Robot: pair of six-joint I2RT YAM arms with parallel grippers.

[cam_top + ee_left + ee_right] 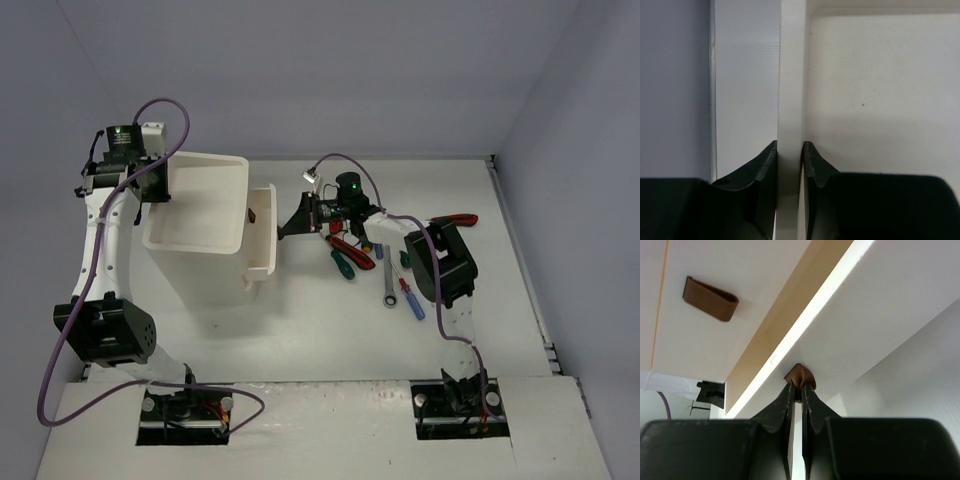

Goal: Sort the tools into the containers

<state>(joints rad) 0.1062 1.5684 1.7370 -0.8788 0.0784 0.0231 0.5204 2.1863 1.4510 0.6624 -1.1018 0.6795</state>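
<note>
Between right pincer [796,390] tips, drawer handle [800,374]

From above we cannot count the tools [350,258]: the right arm [440,262] covers part of the pile. At the right wrist, the drawer handle [799,374] shows only a brown tip above the jaws. At the left wrist, the box rim [791,75] runs off the top edge.

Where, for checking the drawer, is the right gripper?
In the top view's centre, the right gripper clamps the drawer's brown handle, right of the white box.
</note>
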